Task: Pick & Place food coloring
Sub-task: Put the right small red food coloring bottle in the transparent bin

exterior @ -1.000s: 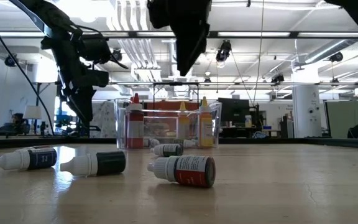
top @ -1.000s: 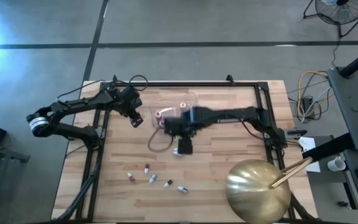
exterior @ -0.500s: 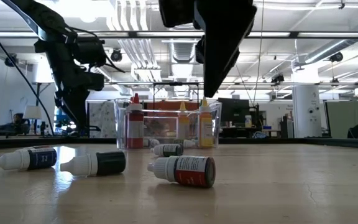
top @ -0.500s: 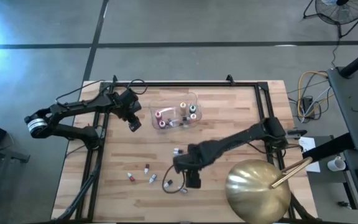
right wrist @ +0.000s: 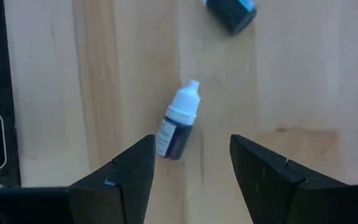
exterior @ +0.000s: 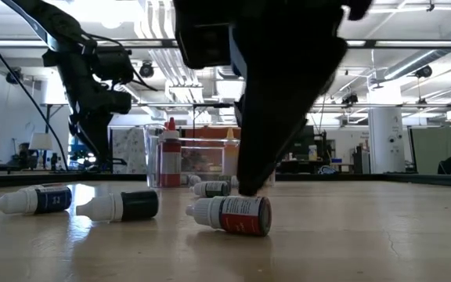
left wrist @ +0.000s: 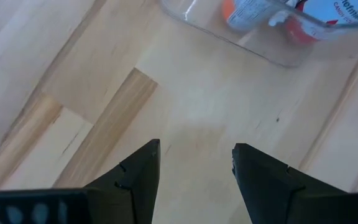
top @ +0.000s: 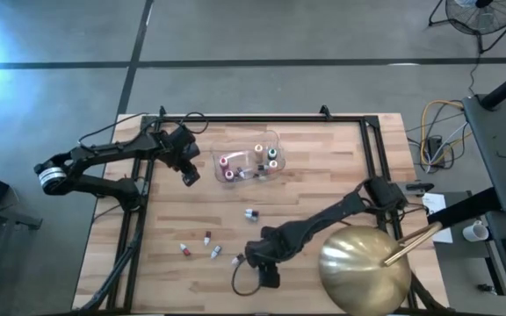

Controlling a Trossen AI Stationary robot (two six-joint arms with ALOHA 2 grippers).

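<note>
While the left claw (top: 189,175) waited with fingers apart beside the clear tub (top: 251,161), the right claw (top: 262,268) had swung from the worktop's (top: 341,167) middle down to its near edge. Fingers apart and empty, it hovered over a white-capped food coloring bottle (right wrist: 179,122) lying flat, others (top: 209,246) scattered just beside it.
</note>
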